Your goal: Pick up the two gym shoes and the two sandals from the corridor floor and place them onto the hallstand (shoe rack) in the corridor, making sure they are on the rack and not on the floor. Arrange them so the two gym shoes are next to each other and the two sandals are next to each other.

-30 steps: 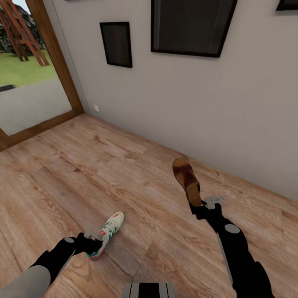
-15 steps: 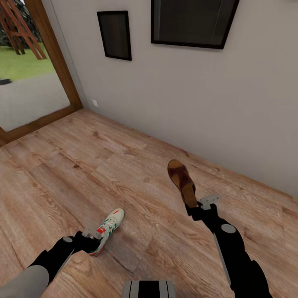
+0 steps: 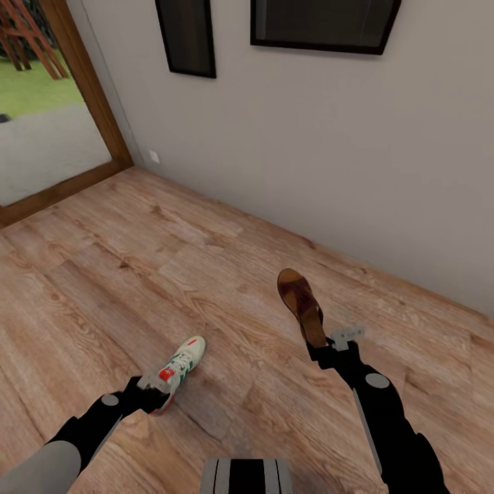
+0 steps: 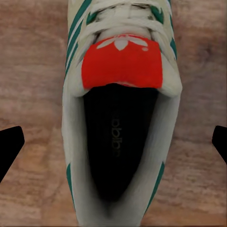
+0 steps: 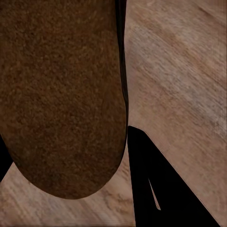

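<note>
Sneaker [image 3: 177, 370] heel between jaws of open left pincer [image 3: 152, 392], sandal [image 3: 302, 307] heel held by right pincer [image 3: 322, 346]

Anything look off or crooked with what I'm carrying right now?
Nothing looks damaged. The left end effector is open over a sneaker on the floor, the right end effector has a sandal by its heel; the sandal sticks out forward above the floor.

Sneaker on floor; wall [image 3: 309, 151] ahead
</note>
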